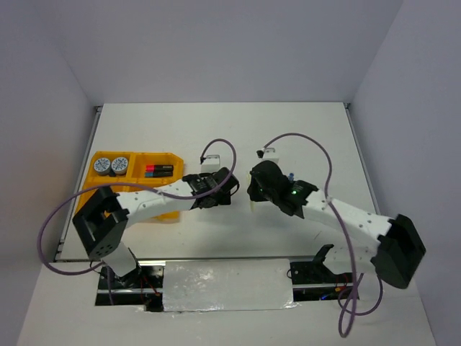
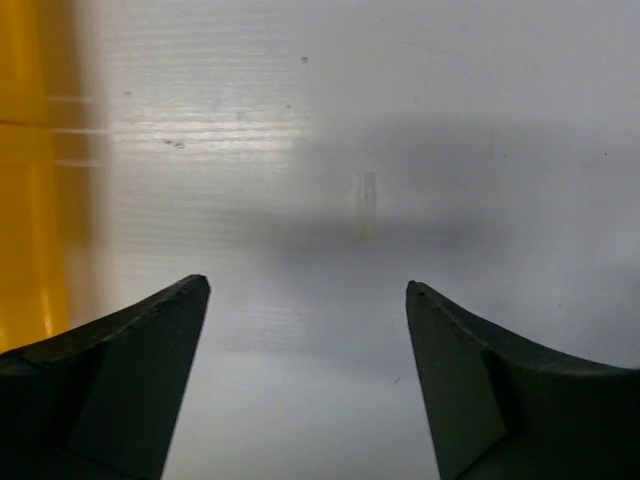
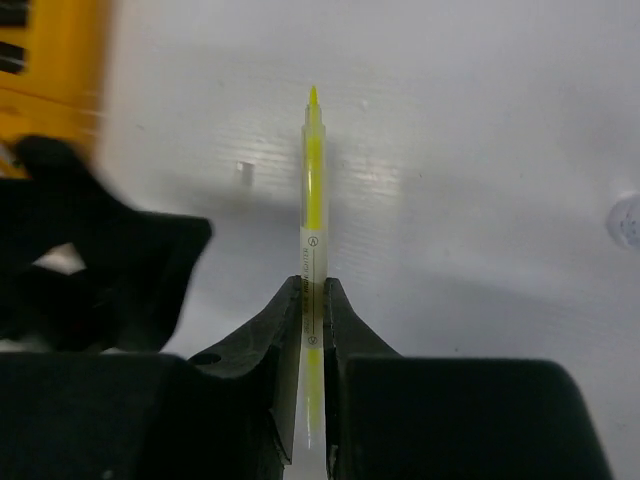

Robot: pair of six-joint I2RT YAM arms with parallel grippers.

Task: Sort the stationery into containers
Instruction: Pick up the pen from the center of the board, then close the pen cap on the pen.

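Right jaws: clamped nearly shut on a thin pale pen [image 3: 313, 200] with a yellow core. Fingers [image 3: 270, 340] pinch its rear part, and most of the barrel sticks out ahead with the tip pointing away from the wrist. Can't tell if the pen touches the counter [image 1: 216, 130] or hangs clear of it. From above, this wrist sits near the counter's middle, a bit toward the right edge, and the pen is mostly hidden under it.

Left jaws: spread wide, nothing between them, over bare counter near the middle, just left of the right wrist.

Small clear bit [image 2: 366, 200] lies on the counter ahead of the left jaws. It is left of the pen and apart from it.

Tray [image 1: 173, 157]: yellow-orange, near the counter's left edge, about midway between the near and far edges.
- Far-left compartment: two round tins [image 1: 102, 165] side by side.
- Far-right compartment: dark markers [image 1: 158, 171] lying flat.
- Near compartments: mostly covered by the left arm [image 1: 155, 196], contents not visible.

Tiny blue speck [image 1: 290, 175] just beside the right wrist, too small to identify.
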